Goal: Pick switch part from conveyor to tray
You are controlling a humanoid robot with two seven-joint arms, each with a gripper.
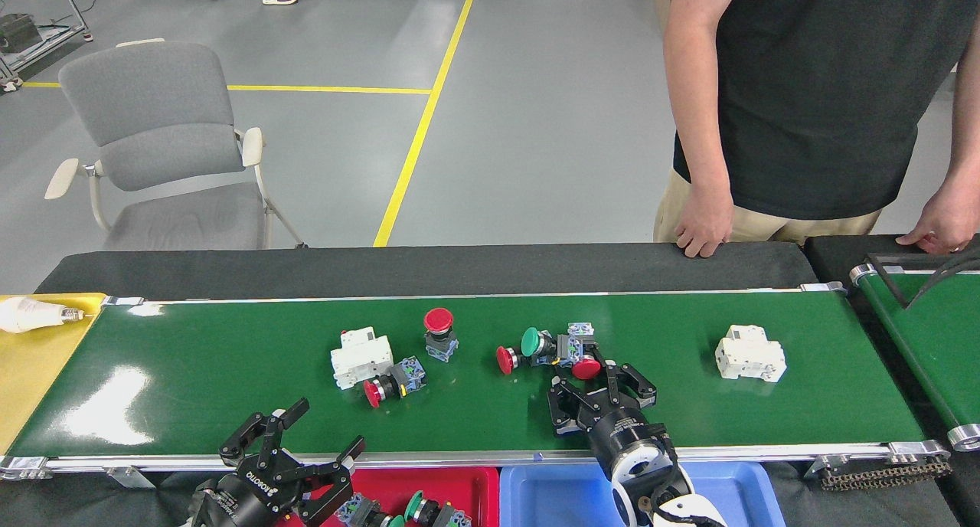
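Several switch parts lie on the green conveyor (230, 374). One red button (439, 332) stands upright. Another red button (389, 387) lies on its side. A cluster holds a red button (505, 359), a green button (530, 342) and a red-capped switch part (586, 368). My right gripper (601, 385) is open just in front of that red cap, a finger on each side and nothing gripped. My left gripper (302, 435) is open over the near rail, holding nothing. The red tray (478, 485) below the rail holds several switch parts.
Two white breakers (361, 356) (750, 353) lie on the belt. A blue tray (551, 500) sits right of the red one. A yellow tray (31, 358) with a bulb (27, 314) is at left. A person (811, 98) stands behind, hands (700, 232) on the far edge. A second belt (926, 335) is at right.
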